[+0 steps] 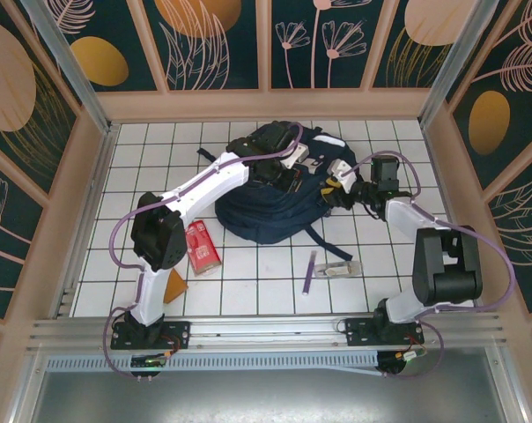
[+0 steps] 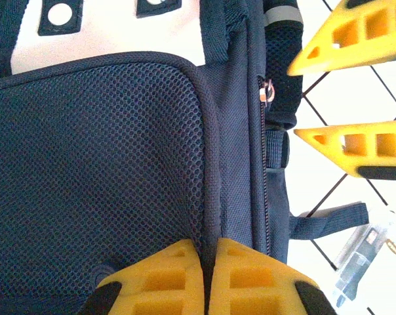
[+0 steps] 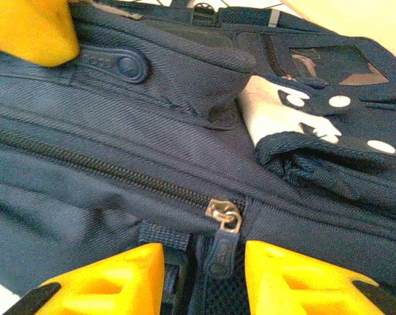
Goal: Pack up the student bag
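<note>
White gridded tabletop, patterned walls around it. From above, you see the student bag lying toward 12 o'clock, your left gripper on its top and your right gripper at its 3 o'clock edge. Your right wrist camera adds a zipper pull between parted fingers. Your left wrist camera shows fingers pressed together at the bag's mesh seam; whether they pinch fabric is unclear.

My left fingers are yellow; beyond them the bag is navy mesh with a pale patch.
</note>
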Action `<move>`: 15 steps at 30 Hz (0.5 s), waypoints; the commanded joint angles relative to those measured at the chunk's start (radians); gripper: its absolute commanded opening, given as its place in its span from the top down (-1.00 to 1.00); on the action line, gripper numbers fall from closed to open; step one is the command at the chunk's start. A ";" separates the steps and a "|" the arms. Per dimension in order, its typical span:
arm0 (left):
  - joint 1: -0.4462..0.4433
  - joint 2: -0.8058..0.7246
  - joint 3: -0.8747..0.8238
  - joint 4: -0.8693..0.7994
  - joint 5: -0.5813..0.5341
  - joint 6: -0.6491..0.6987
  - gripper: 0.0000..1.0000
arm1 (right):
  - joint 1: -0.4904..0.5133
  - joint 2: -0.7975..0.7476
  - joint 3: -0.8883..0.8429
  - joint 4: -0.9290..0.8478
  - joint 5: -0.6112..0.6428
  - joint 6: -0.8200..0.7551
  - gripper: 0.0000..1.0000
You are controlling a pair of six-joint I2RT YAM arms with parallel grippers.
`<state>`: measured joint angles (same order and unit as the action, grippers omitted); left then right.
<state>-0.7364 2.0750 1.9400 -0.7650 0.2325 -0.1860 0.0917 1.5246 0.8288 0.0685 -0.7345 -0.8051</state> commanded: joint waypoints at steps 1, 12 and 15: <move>0.000 -0.055 0.003 0.100 0.072 -0.012 1.00 | 0.007 0.032 0.011 0.014 -0.043 -0.023 0.29; 0.000 -0.053 0.004 0.119 0.073 -0.030 1.00 | -0.001 0.019 -0.005 -0.032 -0.113 -0.072 1.00; -0.001 -0.050 0.004 0.119 0.069 -0.030 1.00 | -0.001 0.004 -0.018 -0.019 -0.129 -0.070 1.00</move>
<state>-0.7364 2.0750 1.9297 -0.7429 0.2546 -0.2085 0.0914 1.5604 0.8284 0.0555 -0.8124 -0.8555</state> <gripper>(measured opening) 0.015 0.040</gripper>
